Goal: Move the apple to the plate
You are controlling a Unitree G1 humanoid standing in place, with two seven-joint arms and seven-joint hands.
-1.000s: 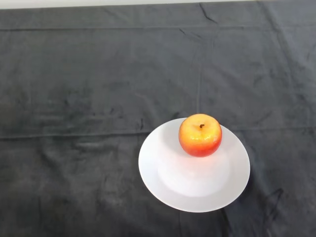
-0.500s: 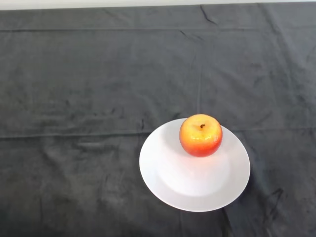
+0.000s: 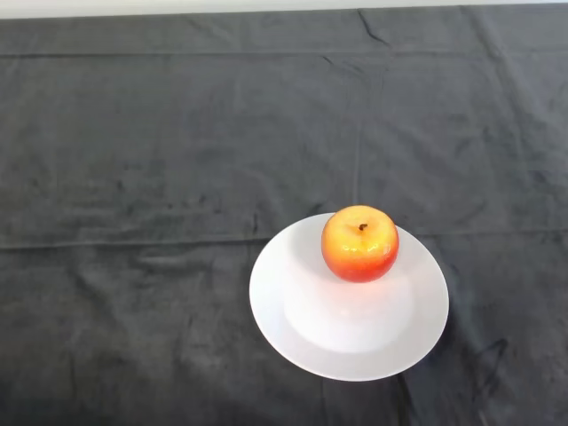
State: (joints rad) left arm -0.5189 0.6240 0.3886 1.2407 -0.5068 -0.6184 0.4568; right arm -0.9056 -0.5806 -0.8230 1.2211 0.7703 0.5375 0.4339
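Observation:
A red and yellow apple [image 3: 359,243] stands upright, stem up, on the far part of a white round plate [image 3: 302,328]. The plate lies on the dark cloth at the lower right of the head view.
The dark cloth [image 3: 160,177] covers the table, with creases running across it. The table's far edge [image 3: 266,9] runs along the top of the view.

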